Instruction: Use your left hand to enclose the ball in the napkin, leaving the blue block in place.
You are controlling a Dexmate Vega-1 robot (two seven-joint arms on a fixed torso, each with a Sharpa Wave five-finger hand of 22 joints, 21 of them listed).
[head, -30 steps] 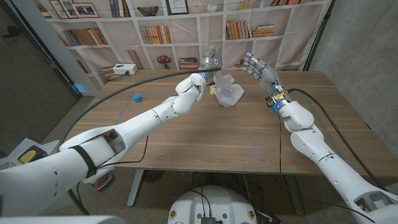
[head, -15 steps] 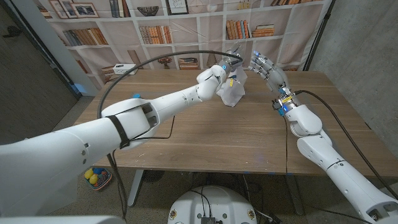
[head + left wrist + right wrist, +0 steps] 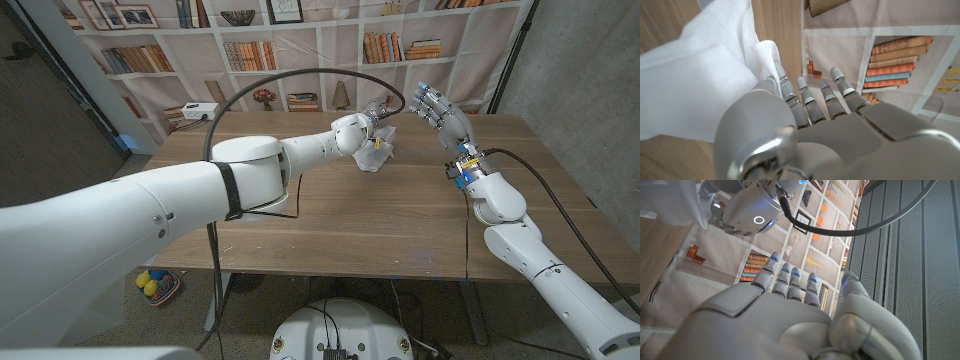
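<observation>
Napkin (image 3: 377,150) seemingly at left hand (image 3: 380,113).

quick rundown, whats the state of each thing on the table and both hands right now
napkin: hanging from the left hand above the table, far side
left hand: holding the napkin, fingers on its folds
right hand: raised above the table beside the napkin, fingers spread, holding nothing
table: wooden, under the held napkin

White napkin (image 3: 378,150) above brown wooden table (image 3: 380,215).
</observation>
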